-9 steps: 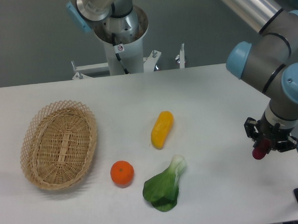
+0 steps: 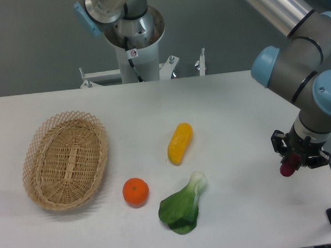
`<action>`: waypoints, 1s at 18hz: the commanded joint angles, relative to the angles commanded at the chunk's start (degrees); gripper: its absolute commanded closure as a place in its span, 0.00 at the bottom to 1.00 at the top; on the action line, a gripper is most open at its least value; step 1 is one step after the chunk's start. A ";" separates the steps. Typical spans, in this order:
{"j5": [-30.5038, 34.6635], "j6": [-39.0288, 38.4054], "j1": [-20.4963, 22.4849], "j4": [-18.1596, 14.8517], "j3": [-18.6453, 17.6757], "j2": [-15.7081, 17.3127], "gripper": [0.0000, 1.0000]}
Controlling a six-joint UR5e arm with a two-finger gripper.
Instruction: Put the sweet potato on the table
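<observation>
At the right side of the white table (image 2: 237, 109), my gripper (image 2: 294, 160) points down and is shut on the sweet potato (image 2: 290, 165). Only the tuber's dark reddish end shows, poking out below the black fingers. It hangs over the tabletop near the right edge; whether it touches the surface I cannot tell.
A yellow oblong vegetable (image 2: 180, 143) lies mid-table. An orange fruit (image 2: 135, 191) and a green bok choy (image 2: 183, 206) sit nearer the front. An oval wicker basket (image 2: 66, 160) stands at the left. The arm's base (image 2: 134, 39) is at the back.
</observation>
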 joint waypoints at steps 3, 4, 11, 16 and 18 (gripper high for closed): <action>-0.44 0.09 0.00 0.00 -0.61 0.17 0.84; -0.53 0.00 0.09 0.00 -0.96 0.44 0.84; -0.26 0.70 -0.61 6.05 -12.19 6.23 0.84; -0.18 0.70 -3.07 8.09 -19.85 11.42 0.84; -0.09 0.70 -4.21 8.09 -22.31 13.70 0.84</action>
